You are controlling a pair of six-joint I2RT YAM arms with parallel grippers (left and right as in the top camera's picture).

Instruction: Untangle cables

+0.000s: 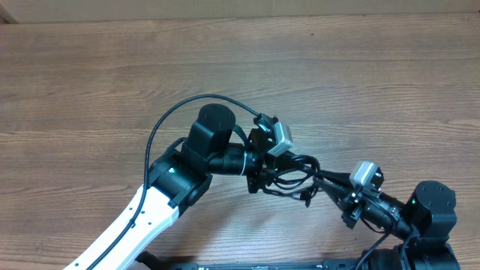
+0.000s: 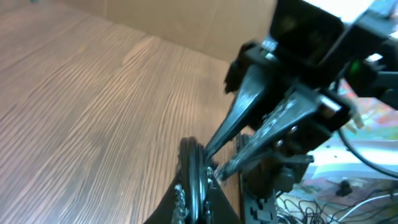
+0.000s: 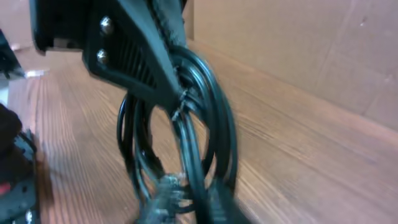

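A wood-grain desk (image 1: 240, 67) fills the overhead view, brown with long streaks running left to right and a small dark spot near the far edge. In the wrist views a plain cardboard-coloured board (image 3: 298, 37) stands along its far side. Beyond the desk's edge in the left wrist view lie a brightly patterned surface (image 2: 379, 124) and a scatter of thin loose wires (image 2: 323, 208).
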